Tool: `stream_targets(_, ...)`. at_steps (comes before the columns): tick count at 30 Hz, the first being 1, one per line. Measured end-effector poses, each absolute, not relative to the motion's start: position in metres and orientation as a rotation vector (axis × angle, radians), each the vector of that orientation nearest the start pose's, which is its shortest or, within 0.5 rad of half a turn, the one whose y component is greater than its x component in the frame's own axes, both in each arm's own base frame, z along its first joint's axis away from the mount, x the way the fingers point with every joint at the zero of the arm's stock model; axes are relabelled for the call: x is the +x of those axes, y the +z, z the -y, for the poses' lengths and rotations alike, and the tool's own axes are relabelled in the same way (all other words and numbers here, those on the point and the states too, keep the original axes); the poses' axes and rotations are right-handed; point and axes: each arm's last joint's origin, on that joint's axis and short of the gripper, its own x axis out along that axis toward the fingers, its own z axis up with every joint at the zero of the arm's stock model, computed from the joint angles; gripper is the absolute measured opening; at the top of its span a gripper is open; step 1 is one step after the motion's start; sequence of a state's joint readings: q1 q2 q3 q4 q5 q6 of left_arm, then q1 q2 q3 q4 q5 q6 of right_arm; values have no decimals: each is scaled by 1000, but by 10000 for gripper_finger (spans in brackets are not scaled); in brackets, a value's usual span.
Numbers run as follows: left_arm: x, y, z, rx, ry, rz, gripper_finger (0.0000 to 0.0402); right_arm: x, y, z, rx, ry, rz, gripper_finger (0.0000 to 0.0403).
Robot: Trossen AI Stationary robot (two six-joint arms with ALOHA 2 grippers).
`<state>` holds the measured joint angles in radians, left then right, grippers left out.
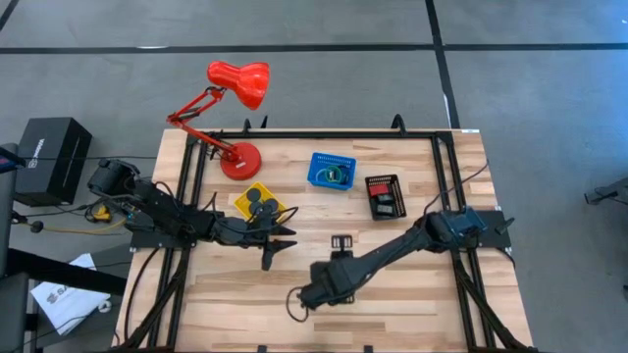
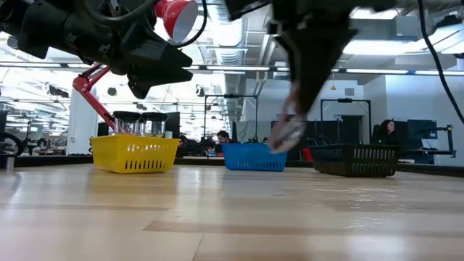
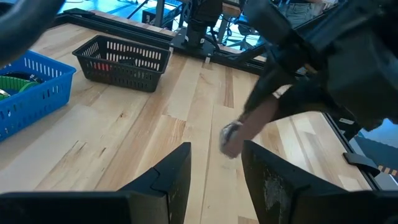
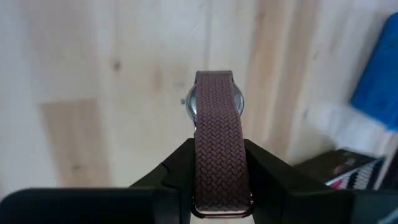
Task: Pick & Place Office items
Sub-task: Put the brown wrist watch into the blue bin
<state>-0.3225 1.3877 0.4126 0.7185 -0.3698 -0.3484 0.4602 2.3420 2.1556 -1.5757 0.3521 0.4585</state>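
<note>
High view: straight down, whole table (image 1: 392, 294), both arms. Low view: tabletop height, level toward yellow basket (image 2: 135, 154), blue basket (image 2: 254, 156), black basket (image 2: 355, 161). Left wrist view shares the blue basket and black basket. Right wrist view: close, down on wood.

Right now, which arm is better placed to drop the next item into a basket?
The right. Its gripper already grips the brown woven watch above the table, with the blue basket nearby. The left gripper is open and empty beside the yellow basket.
</note>
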Motion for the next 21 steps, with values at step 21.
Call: stream_targets(21,240,170,72,-309,90,-229,136,407,270,-34,-466,-535,-1495,102)
